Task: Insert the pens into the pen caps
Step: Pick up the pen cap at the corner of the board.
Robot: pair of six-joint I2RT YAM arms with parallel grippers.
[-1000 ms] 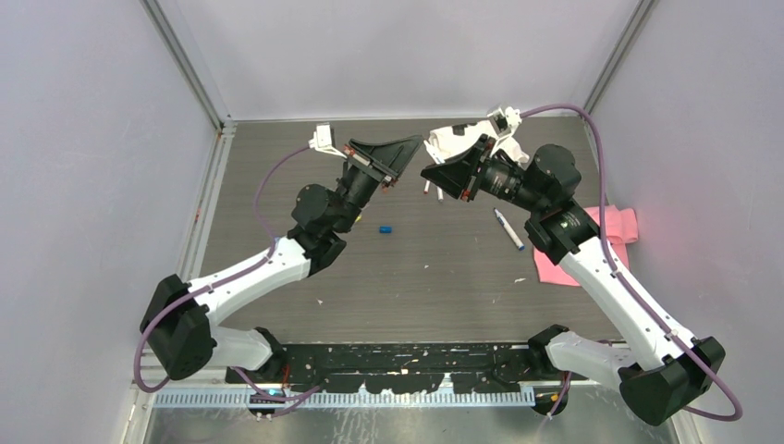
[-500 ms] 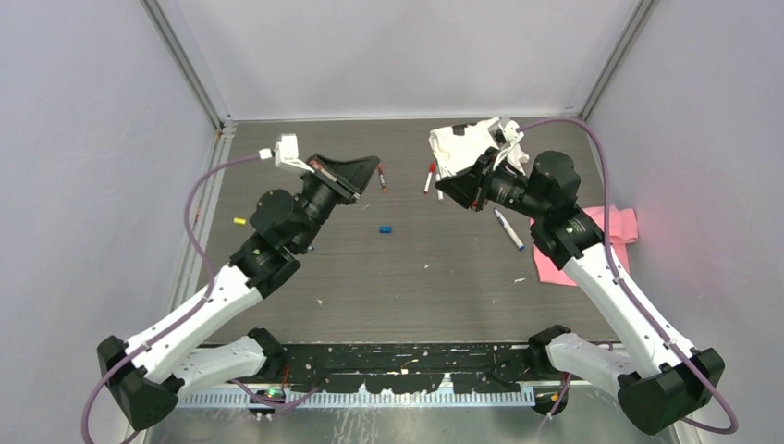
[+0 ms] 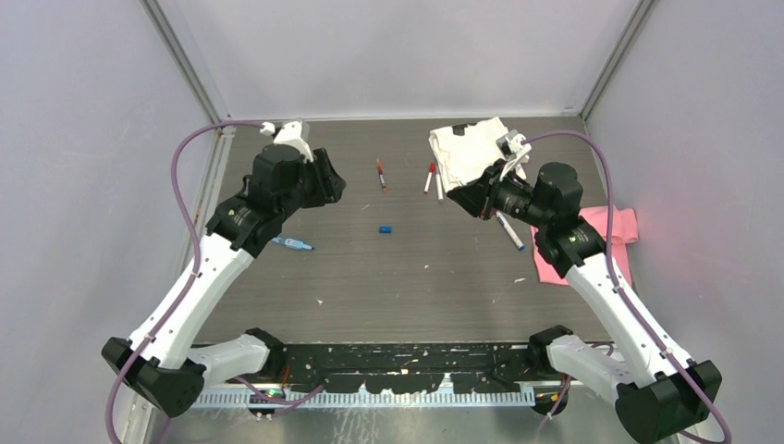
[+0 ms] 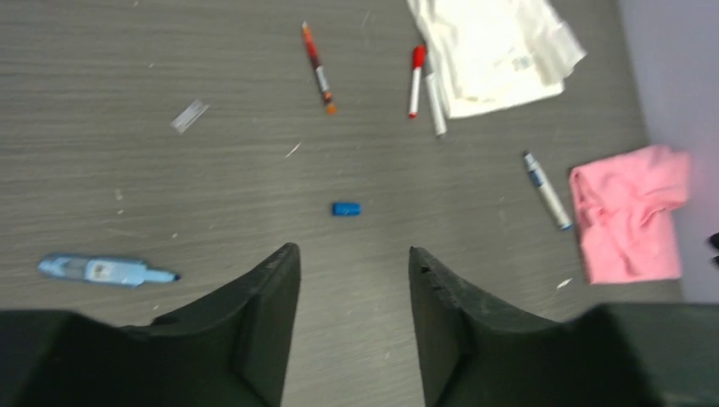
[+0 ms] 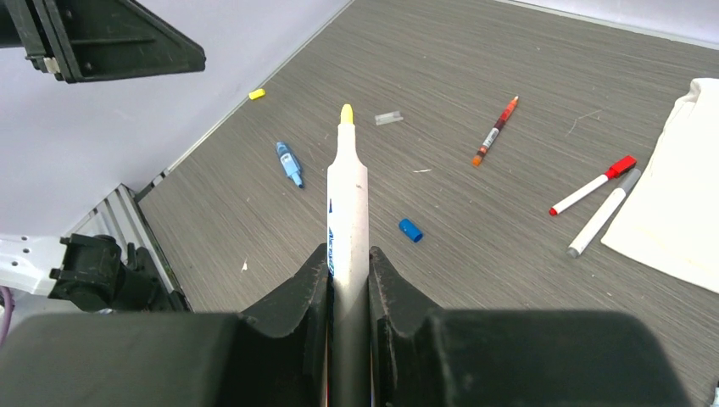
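The left gripper (image 4: 353, 250) is spread (empty); the right gripper (image 5: 348, 254) pinches a yellow-tipped pen (image 5: 348, 182). A blue cap (image 4: 346, 209) lies farther out, ahead of the left one.

On the grey table (image 3: 416, 277) lies a blue cap (image 3: 385, 228). Left of the cap is a light blue pen (image 3: 291, 244). Beyond the cap are a dark red pen (image 3: 380, 174), a red-capped pen (image 3: 430, 177), a grey pen (image 3: 438, 185) and a white cloth (image 3: 467, 148). Right of the cap are a blue-tipped pen (image 3: 509, 229) and a pink cloth (image 3: 592, 242).

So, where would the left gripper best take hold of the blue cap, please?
Mid-body, from above: the blue cap lies flat on its side, alone on the table, so the left gripper can pinch across its round sides.
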